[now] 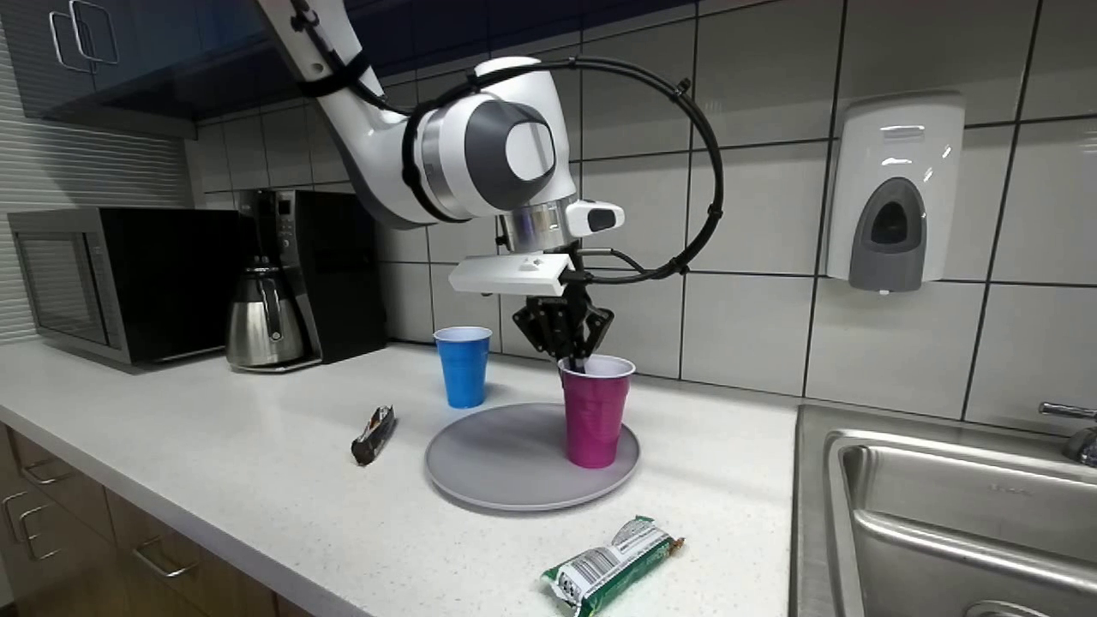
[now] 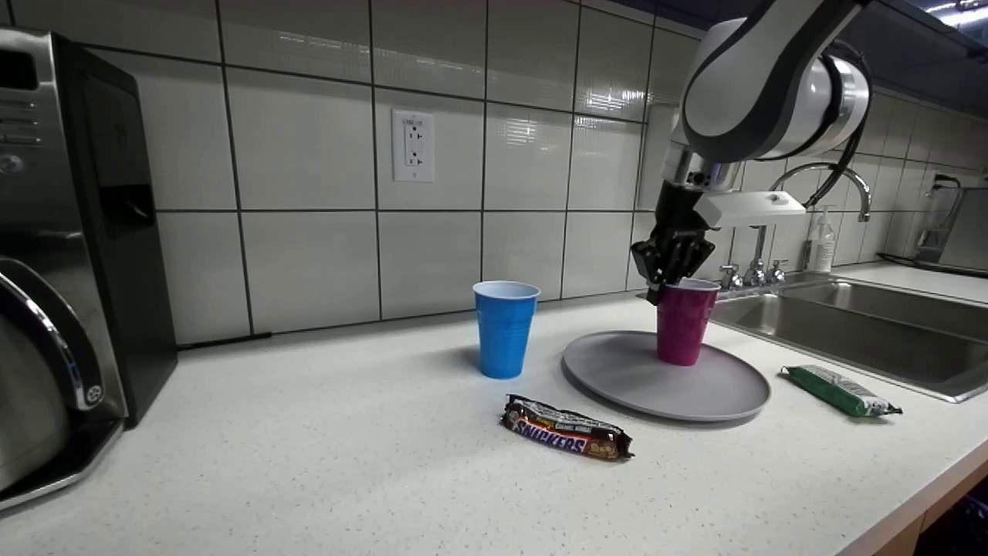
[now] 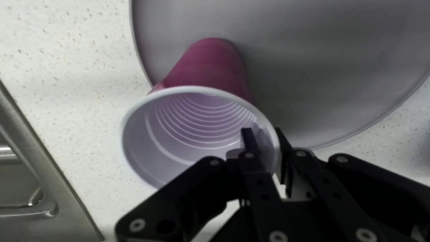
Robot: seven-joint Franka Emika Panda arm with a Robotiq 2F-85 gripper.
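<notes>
The pink cup (image 1: pixel 595 420) is standing upright on the gray plate (image 1: pixel 488 467), close to the plate's edge, and the plate is sitting on the white table (image 1: pixel 711 488). I think I am doing the grabbing part, trying for a hold at the top of the cup's side. To me, the next move is calling for a snug, even pinch, not too hard, because the thin wall may be easy to squash.

The cup is standing right below my jaws, and its rim is running between them. One finger (image 3: pixel 249 138) is poking down inside the cup, and the other finger (image 3: pixel 285 143) is hanging outside, on the side facing the blue cup (image 1: pixel 463 368). My jaws are standing only a little apart, with the wall in the gap. I cannot tell whether both fingers are pressing on it, so I am not calling it a grip.
</notes>
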